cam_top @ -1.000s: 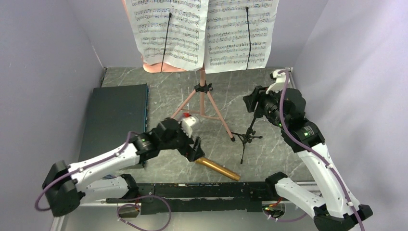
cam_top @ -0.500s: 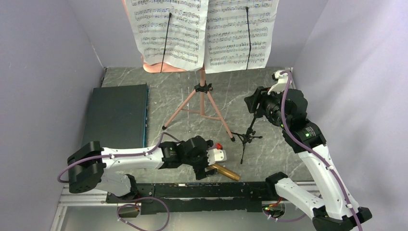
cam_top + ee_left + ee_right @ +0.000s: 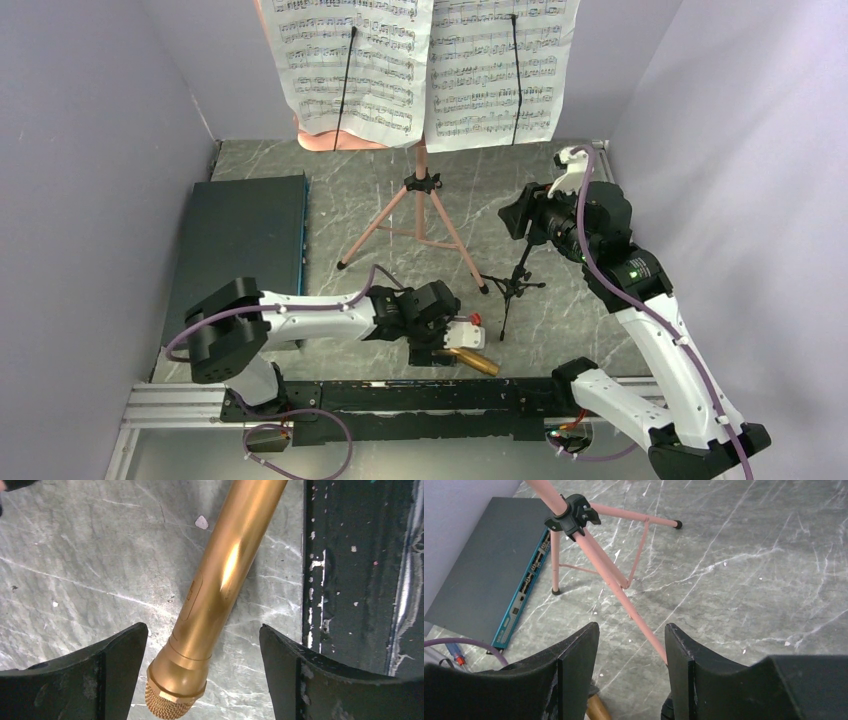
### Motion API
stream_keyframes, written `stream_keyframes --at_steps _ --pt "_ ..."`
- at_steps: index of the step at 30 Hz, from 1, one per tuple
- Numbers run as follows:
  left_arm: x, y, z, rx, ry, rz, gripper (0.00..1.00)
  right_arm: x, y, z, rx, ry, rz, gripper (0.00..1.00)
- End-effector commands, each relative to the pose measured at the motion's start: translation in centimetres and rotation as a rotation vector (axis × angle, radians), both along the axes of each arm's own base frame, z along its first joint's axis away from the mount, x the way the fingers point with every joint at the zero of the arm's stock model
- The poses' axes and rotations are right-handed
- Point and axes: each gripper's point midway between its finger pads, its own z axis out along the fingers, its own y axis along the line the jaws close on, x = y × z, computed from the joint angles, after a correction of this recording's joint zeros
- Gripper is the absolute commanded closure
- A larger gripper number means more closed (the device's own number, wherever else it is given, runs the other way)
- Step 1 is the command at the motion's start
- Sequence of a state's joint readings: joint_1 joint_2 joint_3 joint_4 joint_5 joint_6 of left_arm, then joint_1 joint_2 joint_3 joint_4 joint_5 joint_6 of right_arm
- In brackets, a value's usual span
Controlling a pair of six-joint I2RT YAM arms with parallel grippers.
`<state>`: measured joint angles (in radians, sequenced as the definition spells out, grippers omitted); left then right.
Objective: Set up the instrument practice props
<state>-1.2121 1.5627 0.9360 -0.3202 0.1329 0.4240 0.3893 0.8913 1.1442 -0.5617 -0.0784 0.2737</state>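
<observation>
Top external: swung in the last second down to the near edge of the table (image 3: 470, 190), left gripper (image 3: 203, 636) wide apart astride the gold microphone (image 3: 225, 570), ready to grasp; right gripper (image 3: 631, 630) half apart at the small black mic stand (image 3: 512, 285), hold unclear

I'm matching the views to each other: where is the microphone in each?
Top external: microphone low centre, beside the near rail.
Left wrist: microphone fills the centre, slanted, mesh head lowest.
Right wrist: microphone shows only as a gold tip at the bottom edge.
Shared landmark: the grey marbled table.
</observation>
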Motion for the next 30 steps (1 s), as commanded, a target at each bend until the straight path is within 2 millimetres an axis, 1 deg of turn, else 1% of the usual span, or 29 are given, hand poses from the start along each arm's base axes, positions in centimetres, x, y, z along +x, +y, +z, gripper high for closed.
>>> stream_keyframes --at_steps 1,9,16,19,21,23,26,28,30 --pt "0.7 -0.4 -0.4 0.070 -0.044 -0.069 0.14 -0.1 0.5 0.7 0.012 -0.005 0.032 0.45" --pt "1.0 -0.4 -2.1 0.138 -0.057 -0.116 0.23 -0.2 0.7 0.9 0.017 -0.010 0.045 0.45" --pt "1.5 0.0 -3.1 0.169 -0.106 -0.148 0.47 -0.3 1.0 1.0 0.025 -0.010 0.060 0.45" --pt "2.0 0.2 -3.0 0.166 -0.141 -0.151 0.67 -0.3 1.1 1.0 0.025 -0.010 0.066 0.45" --pt "2.1 0.2 -2.5 0.155 -0.160 -0.156 0.79 -0.3 1.2 1.0 0.025 -0.011 0.070 0.45" --pt "2.2 0.3 -1.8 0.145 -0.178 -0.156 0.87 -0.4 1.2 1.1 0.025 -0.011 0.074 0.45" --pt "2.6 0.6 -0.4 0.120 -0.221 -0.150 0.97 -0.7 1.5 1.2 0.031 -0.015 0.094 0.44" --pt "2.5 0.9 0.9 0.096 -0.239 -0.156 0.98 -0.9 1.7 1.4 0.038 -0.019 0.112 0.44" --pt "3.1 1.6 2.5 0.088 -0.289 -0.129 0.97 -1.1 2.2 1.4 0.050 -0.020 0.137 0.44"
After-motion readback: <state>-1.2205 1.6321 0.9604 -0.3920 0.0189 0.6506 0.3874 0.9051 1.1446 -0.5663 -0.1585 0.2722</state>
